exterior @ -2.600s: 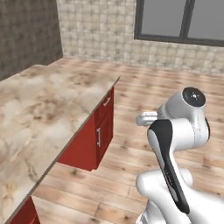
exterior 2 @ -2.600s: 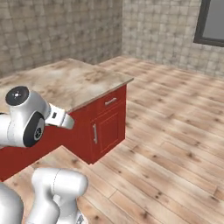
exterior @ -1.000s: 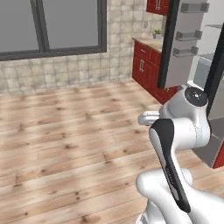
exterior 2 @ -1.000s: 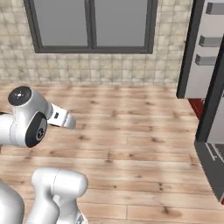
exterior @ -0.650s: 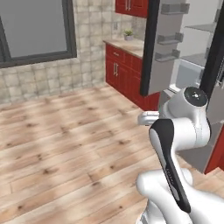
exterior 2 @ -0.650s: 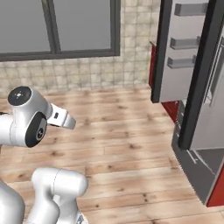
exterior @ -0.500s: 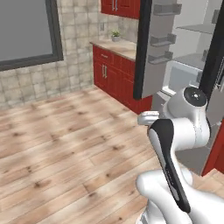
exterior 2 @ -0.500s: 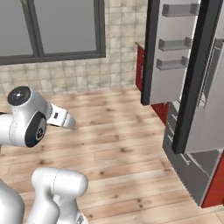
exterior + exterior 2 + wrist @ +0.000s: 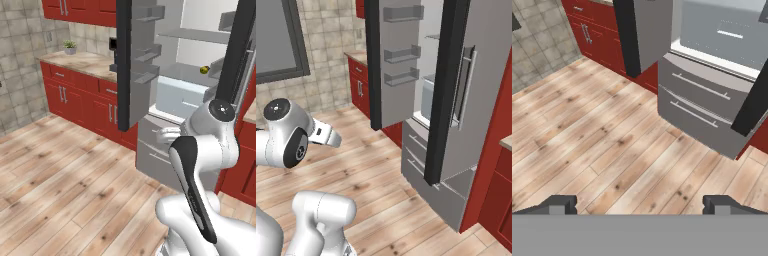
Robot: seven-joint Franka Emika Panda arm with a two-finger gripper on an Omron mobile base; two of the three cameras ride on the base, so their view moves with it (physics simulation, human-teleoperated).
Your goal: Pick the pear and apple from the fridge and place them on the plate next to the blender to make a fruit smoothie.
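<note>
The fridge (image 9: 175,97) stands ahead with both dark grey doors swung open, showing grey shelves and door bins (image 9: 401,55). On a lower shelf inside lies a small yellow-green fruit, the pear (image 9: 204,70). The apple, the plate and the blender are out of view. My gripper (image 9: 639,204) hangs open and empty over the wooden floor, well short of the fridge (image 9: 712,45). Its two finger tips sit far apart in the hand view. The fridge's lower drawers (image 9: 699,107) are closed.
Red cabinets with a stone counter (image 9: 82,62) run to the left of the fridge, with a small potted plant (image 9: 70,46) on top. More red cabinets (image 9: 496,200) stand to its right. The open left door (image 9: 135,65) juts out over the wooden floor (image 9: 65,175).
The whole picture has swung: the base has turned from the island counter past the window to face the open fridge. The arm's pose relative to the base is unchanged, gripper still open.
</note>
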